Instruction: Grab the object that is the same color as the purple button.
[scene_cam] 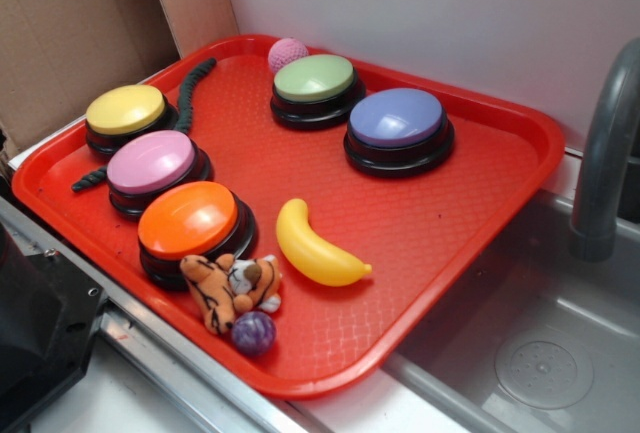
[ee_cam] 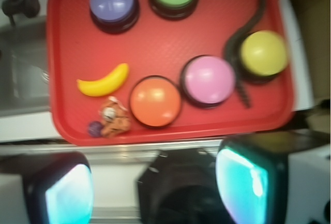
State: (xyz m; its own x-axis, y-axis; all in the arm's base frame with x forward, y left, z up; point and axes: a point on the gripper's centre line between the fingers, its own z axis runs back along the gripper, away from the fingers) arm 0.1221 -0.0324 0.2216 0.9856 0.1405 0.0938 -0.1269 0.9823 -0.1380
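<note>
The jaws stand wide apart with nothing between them; the gripper (ee_cam: 155, 188) hangs high above the tray's (ee_cam: 165, 32) near edge. Below it, the purple ball (scene_cam: 253, 333) lies near the front rim, touching the tiger toy (scene_cam: 230, 288). The purple button (scene_cam: 398, 125) sits well apart, toward the back. The ball looks light, textured and likely to roll; grip it across its middle, from the sides clear of the tiger.
</note>
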